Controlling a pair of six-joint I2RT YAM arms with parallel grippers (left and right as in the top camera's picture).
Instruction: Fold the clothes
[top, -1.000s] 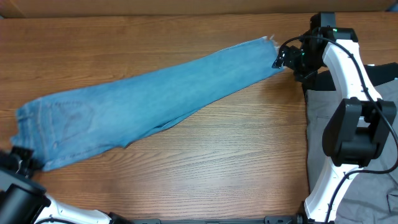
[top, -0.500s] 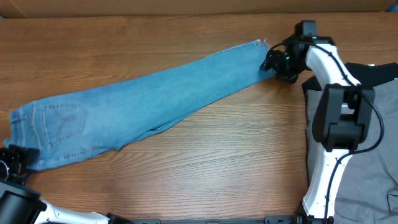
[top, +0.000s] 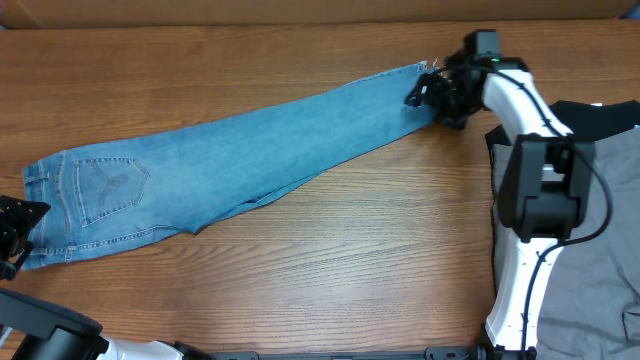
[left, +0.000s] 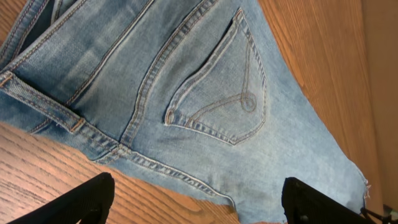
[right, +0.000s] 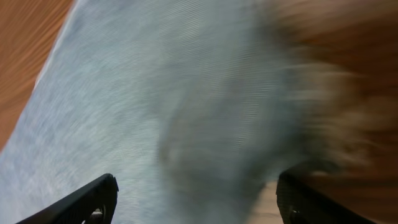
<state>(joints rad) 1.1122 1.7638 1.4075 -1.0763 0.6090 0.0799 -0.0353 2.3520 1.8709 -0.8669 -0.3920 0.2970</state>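
The light-blue denim jeans (top: 230, 160) lie flat and long, slanting across the table from the waist at the lower left to the frayed hem (top: 428, 70) at the upper right. My left gripper (top: 14, 232) stands open just off the waistband, holding nothing. In the left wrist view the stitched back pocket (left: 217, 87) fills the middle, and my left gripper (left: 198, 190) has its black fingers wide apart over the waist edge and wood. My right gripper (top: 422, 95) hovers open over the hem end. The right wrist view is blurred, with denim (right: 155, 93) under my open right gripper (right: 196, 190).
Grey trousers (top: 520, 190) lie in a heap at the right edge under the right arm, with a black top (top: 605, 115) behind them. A cardboard wall (top: 300, 10) runs along the far side of the wooden table (top: 350, 270).
My left gripper has opened and let go of the jeans' waist, which now lies flat with the pocket showing. My right gripper has moved left over the hem end.
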